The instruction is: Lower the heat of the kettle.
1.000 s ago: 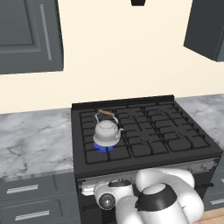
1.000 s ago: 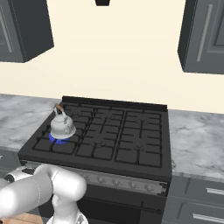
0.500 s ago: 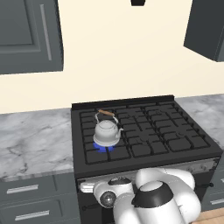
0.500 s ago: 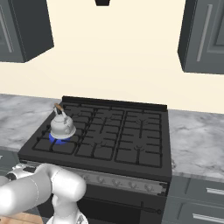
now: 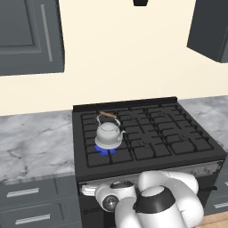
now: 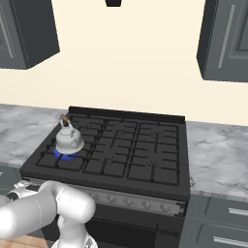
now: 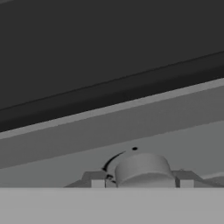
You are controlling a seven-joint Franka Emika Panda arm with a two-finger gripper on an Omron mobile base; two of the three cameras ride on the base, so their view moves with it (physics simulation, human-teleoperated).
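The kettle (image 5: 108, 135) is small, rounded and silvery, with a wire handle and a brown top piece. It stands on the stove's front left burner over a blue flame (image 5: 103, 151), and the right base view shows the kettle (image 6: 69, 139) at the left too. My gripper (image 7: 142, 183) is low at the left end of the stove's front panel. In the hand view a round grey knob (image 7: 140, 168) sits between its two fingertips (image 7: 98, 181), with a narrow gap on each side, so the gripper is open around the knob.
The black stove (image 5: 178, 133) has several burners under dark grates and a row of knobs (image 6: 128, 203) along its front panel. Marble counters (image 5: 31, 142) flank it, with grey drawers below and dark cabinets (image 5: 26, 35) above. My arm's white bulk fills the space before the oven door.
The arm's wrist has shifted only slightly at the stove front. The kettle and flame look the same.
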